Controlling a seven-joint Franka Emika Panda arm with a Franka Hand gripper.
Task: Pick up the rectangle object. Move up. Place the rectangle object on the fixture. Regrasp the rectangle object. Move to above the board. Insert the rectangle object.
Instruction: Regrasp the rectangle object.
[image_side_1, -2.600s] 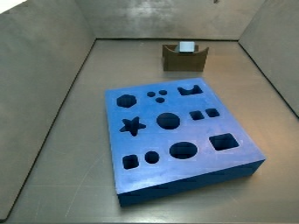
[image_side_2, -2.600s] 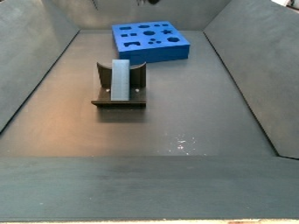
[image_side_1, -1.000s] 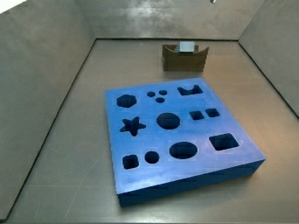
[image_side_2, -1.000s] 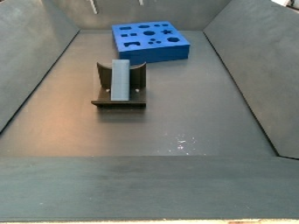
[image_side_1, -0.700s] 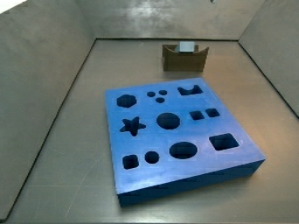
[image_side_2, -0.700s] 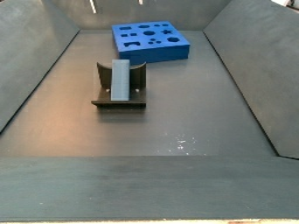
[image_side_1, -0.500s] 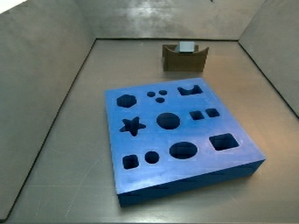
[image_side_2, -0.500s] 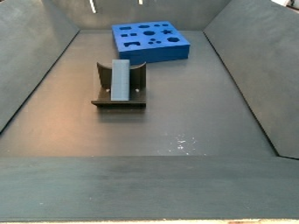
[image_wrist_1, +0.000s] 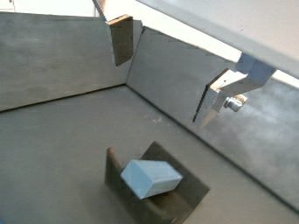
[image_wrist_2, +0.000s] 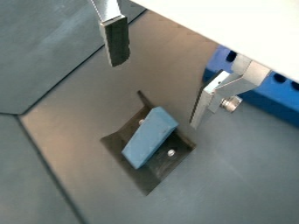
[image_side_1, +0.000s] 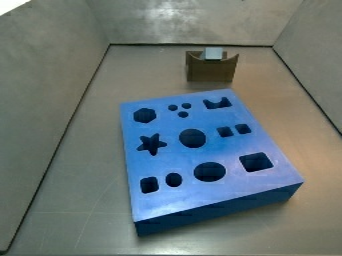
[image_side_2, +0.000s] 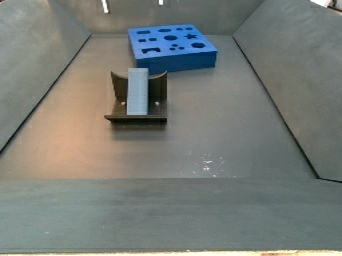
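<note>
Pale blue-grey, the block (image_wrist_2: 151, 136) lies tilted in the dark fixture (image_wrist_2: 149, 171) on the grey floor (image_side_2: 201, 130), well apart from the blue board (image_side_2: 171, 45). Grey walls (image_side_1: 60, 25) ring them. High above the block, the gripper (image_wrist_2: 162, 70) has its jaws wide apart, holding nothing.

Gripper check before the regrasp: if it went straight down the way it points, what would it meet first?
Probably the rectangle object, lying tilted in the fixture. The gripper hangs above it, jaws open, nothing between. Depth is unclear.
</note>
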